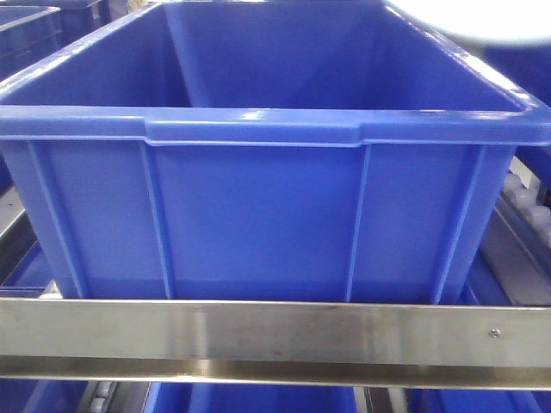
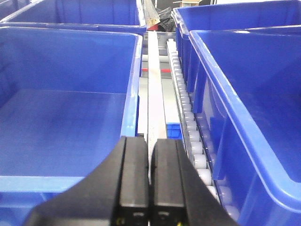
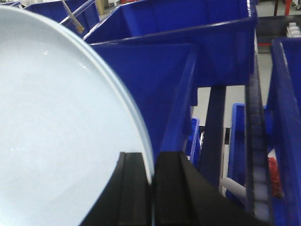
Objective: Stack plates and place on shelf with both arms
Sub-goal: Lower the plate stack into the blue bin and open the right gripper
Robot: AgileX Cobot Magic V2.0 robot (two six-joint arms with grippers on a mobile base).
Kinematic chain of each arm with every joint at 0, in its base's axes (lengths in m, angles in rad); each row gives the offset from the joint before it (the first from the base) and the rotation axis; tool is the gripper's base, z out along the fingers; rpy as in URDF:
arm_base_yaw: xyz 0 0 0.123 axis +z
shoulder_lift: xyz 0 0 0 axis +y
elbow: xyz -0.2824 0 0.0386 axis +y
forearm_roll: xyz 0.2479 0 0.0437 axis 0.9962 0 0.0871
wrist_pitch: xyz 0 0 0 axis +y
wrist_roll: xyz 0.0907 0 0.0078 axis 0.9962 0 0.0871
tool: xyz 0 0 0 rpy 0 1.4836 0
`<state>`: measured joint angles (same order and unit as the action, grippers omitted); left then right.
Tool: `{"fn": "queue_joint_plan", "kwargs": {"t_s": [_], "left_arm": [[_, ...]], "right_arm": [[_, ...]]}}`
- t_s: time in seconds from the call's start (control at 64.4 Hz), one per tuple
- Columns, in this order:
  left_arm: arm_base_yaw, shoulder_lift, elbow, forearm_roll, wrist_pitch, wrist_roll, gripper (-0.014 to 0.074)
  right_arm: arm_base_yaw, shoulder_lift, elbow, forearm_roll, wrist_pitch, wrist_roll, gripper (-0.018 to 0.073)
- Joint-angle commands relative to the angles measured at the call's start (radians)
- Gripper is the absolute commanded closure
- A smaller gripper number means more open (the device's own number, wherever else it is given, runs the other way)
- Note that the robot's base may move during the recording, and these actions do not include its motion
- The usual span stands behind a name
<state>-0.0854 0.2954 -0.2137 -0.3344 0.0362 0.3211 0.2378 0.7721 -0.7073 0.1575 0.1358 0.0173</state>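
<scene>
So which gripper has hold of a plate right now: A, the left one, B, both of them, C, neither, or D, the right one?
D. In the right wrist view the right gripper is closed on the rim of a pale plate, while in the left wrist view the left gripper is closed with nothing between its fingers, above the blue crates.

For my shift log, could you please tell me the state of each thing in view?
Left gripper: shut, holding nothing.
Right gripper: shut on the plate's rim.
Plate: held up over the crates, nothing on it.
Front crate: on the shelf, looks empty.
</scene>
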Motion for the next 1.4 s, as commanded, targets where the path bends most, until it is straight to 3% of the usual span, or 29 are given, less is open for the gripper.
{"fn": "queue_joint_plan", "kwargs": {"t_s": [0.0, 0.45, 0.869, 1.117, 1.381], "left_arm": [[-0.002, 0.014, -0.038, -0.002, -0.074, -0.004, 0.0516], [-0.002, 0.014, -0.038, -0.002, -0.074, -0.004, 0.0516], [-0.002, 0.014, -0.038, -0.002, -0.074, -0.004, 0.0516], [-0.002, 0.014, -0.038, -0.002, -0.074, -0.004, 0.0516], [-0.002, 0.014, -0.038, -0.002, -0.074, -0.004, 0.0516]], "right_arm": [[0.027, 0.105, -0.113, -0.007, -0.104, -0.001, 0.0503], [0.182, 0.57, -0.365, -0.041, -0.189, -0.002, 0.0503], [0.202, 0.744, -0.383, -0.041, -0.235, -0.002, 0.0496], [0.202, 0.778, -0.383, -0.041, -0.229, -0.002, 0.0295], [0.202, 0.779, -0.383, -0.041, -0.23, -0.002, 0.0279]]}}
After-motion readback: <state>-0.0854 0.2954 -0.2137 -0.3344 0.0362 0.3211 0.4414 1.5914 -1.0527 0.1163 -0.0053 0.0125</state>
